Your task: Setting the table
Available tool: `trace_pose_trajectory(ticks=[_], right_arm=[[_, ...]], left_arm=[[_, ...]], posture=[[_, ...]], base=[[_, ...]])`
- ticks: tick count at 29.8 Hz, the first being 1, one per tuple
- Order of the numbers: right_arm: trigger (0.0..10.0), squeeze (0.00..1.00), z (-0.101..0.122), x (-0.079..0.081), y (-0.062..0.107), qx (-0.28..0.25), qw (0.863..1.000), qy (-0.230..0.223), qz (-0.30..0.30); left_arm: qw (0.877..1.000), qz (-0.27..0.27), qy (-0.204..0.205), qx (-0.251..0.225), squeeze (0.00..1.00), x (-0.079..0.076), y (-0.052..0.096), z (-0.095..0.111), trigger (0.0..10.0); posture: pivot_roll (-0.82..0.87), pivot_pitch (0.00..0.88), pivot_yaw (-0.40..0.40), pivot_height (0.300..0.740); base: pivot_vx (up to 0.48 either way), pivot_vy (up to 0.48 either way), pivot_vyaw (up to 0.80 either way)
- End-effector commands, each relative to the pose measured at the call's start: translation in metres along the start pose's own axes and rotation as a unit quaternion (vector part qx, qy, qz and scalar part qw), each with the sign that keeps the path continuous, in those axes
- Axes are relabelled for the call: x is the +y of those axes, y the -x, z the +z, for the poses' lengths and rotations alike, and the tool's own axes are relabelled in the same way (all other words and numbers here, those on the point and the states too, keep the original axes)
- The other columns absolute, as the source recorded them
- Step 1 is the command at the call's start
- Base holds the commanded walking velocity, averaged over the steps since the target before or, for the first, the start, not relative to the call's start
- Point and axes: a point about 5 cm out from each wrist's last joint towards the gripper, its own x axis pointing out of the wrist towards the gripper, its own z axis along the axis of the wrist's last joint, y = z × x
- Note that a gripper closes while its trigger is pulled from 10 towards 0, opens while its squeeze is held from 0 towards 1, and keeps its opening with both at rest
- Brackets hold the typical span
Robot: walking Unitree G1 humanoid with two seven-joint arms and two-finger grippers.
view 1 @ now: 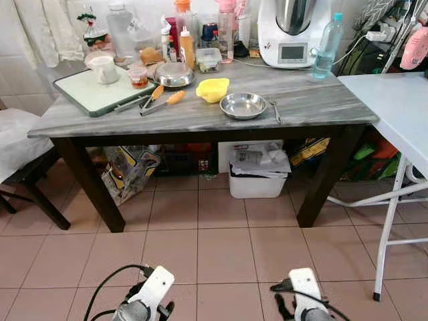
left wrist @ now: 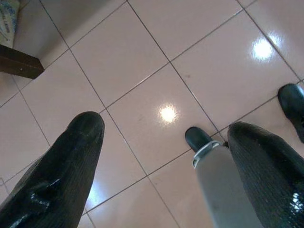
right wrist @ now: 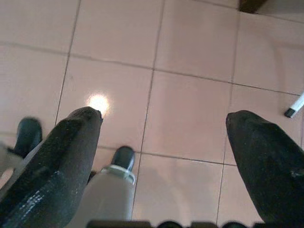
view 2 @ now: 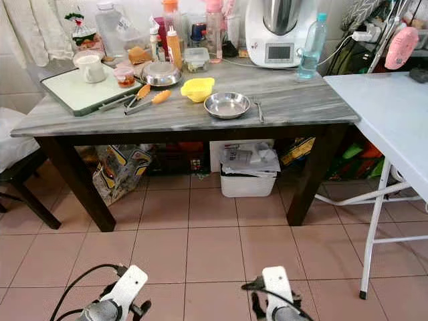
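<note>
A grey marble table [view 1: 314,100] stands ahead of me. On it lie a steel plate [view 1: 243,105] with a fork [view 1: 275,109] just to its right, a yellow bowl [view 1: 212,89], a lidded steel bowl [view 1: 174,75] and orange-handled utensils [view 1: 160,100]. A pale green cutting board [view 1: 90,93] with a white mug [view 1: 105,69] sits at the table's left end. Both arms hang low over the tiled floor, well short of the table. My left gripper [left wrist: 166,128] is open above bare tiles. My right gripper [right wrist: 164,116] is open too, holding nothing.
A white folding table [view 1: 394,100] stands close on the right. A dark chair [view 1: 27,170] is at the left. Under the marble table sit a white bin [view 1: 257,180] and a printed bag [view 1: 127,170]. Bottles, jars and a kitchen machine [view 1: 293,30] crowd the table's back edge.
</note>
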Motion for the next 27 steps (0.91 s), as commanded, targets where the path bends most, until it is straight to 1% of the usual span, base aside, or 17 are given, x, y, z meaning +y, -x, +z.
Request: trace_pose_trajectory(ticks=[1, 3, 6, 9, 14, 19, 27], right_arm=[[10.0, 0.00, -0.007, 0.001, 0.001, 0.008, 1.000, 0.014, 0.000], [10.0, 0.00, -0.014, 0.001, 0.003, 0.019, 0.999, 0.026, 0.000], [10.0, 0.00, -0.016, 0.001, 0.004, 0.021, 0.999, 0.041, 0.002], [10.0, 0.00, -0.021, -0.002, 0.005, 0.028, 0.998, 0.054, -0.004], [10.0, 0.00, -0.023, -0.009, 0.006, 0.033, 0.998, 0.053, -0.016], [10.0, 0.00, -0.023, -0.012, 0.006, 0.034, 0.998, 0.057, -0.022], [10.0, 0.00, -0.024, -0.011, 0.006, 0.038, 0.997, 0.062, -0.019]], left_arm=[[1.000, 0.003, -0.003, 0.011, 0.00, 0.006, 0.002, -0.007, 10.0], [1.000, 0.005, -0.008, 0.020, 0.00, 0.008, 0.004, -0.012, 10.0], [1.000, 0.000, -0.010, 0.023, 0.00, 0.008, 0.004, -0.014, 10.0], [0.999, -0.005, -0.018, 0.029, 0.00, 0.008, 0.005, -0.017, 10.0], [0.999, -0.010, -0.024, 0.029, 0.00, 0.007, 0.005, -0.017, 10.0], [0.999, -0.013, -0.036, 0.030, 0.00, 0.008, 0.005, -0.017, 10.0], [0.998, -0.016, -0.047, 0.035, 0.00, 0.008, 0.006, -0.019, 10.0]], posture=[[-0.04, 0.000, 0.027, 0.740], [-0.04, 0.000, 0.031, 0.740], [-0.04, 0.000, 0.033, 0.740], [-0.05, 0.000, 0.035, 0.740], [-0.05, 0.000, 0.042, 0.740], [-0.05, 0.000, 0.047, 0.740], [-0.04, 0.000, 0.053, 0.740]], base=[[0.000, 0.000, 0.00], [0.000, 0.000, 0.00], [0.000, 0.000, 0.00], [0.000, -0.349, 0.00], [0.000, -0.349, 0.00], [0.000, -0.349, 0.00], [0.000, -0.340, 0.00]])
